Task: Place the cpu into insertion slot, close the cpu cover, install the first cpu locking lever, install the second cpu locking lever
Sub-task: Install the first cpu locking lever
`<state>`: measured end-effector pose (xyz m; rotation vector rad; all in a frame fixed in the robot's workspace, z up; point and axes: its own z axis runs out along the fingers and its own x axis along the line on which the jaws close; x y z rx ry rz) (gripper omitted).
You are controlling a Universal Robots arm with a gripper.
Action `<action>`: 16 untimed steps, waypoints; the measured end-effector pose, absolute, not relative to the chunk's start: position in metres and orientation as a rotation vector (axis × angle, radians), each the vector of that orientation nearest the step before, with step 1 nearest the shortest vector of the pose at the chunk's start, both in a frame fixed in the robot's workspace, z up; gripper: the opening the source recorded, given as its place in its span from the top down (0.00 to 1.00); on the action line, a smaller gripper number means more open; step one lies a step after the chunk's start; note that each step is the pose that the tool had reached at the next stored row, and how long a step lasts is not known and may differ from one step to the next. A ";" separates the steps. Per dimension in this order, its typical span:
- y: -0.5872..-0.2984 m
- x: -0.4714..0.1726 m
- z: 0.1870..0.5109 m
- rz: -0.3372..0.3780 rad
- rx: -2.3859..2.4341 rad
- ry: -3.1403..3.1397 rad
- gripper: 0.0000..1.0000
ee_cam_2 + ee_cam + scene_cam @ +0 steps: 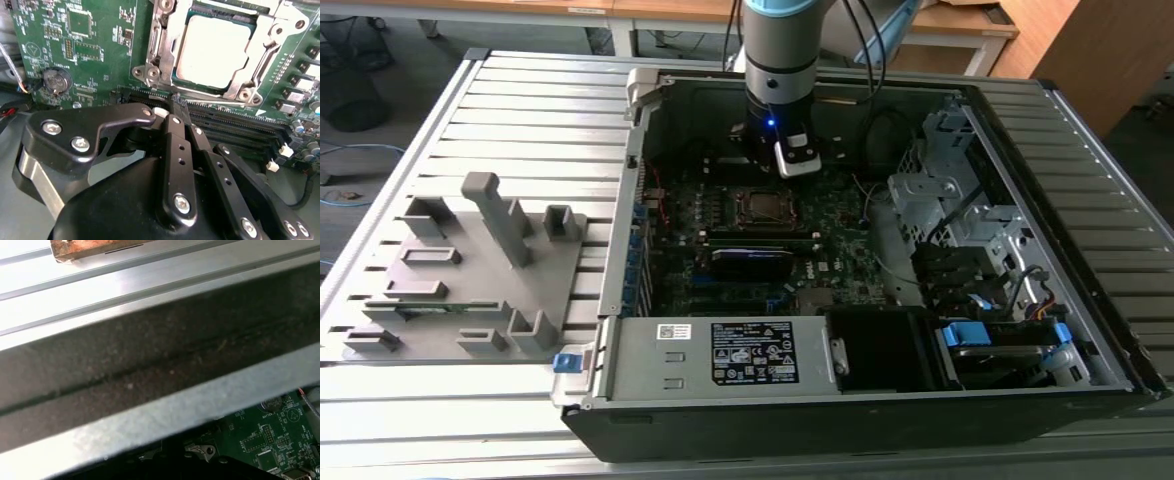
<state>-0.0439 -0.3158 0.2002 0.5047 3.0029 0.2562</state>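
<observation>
The cpu (212, 50), with its dull silver top, lies in the insertion slot (739, 206) on the green motherboard (90, 45). The silver cpu cover (272, 40) lies down around it, and the chip shows through the cover's window. In the second wrist view my gripper (176, 102) has its black fingers (175, 145) pressed together with nothing between them. Their tips hang over the long black memory slots (235, 122) beside the socket. In the exterior view the gripper (781, 165) hangs inside the open computer case, just behind the socket.
The case walls (720, 345) close in on all sides, and one wall (150, 365) is near in the first wrist view. Drive cages and cables (961, 220) fill the exterior view's right. A grey fixture tray (467, 270) sits on the slatted table at that view's left.
</observation>
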 end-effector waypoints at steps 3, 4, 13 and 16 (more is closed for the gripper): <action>-0.315 -0.044 0.200 0.256 0.508 3.002 0.89; -0.315 -0.044 0.201 0.256 0.511 3.002 0.89; -0.312 -0.045 0.200 0.255 0.539 2.993 0.89; -0.312 -0.045 0.200 0.254 0.540 2.990 0.89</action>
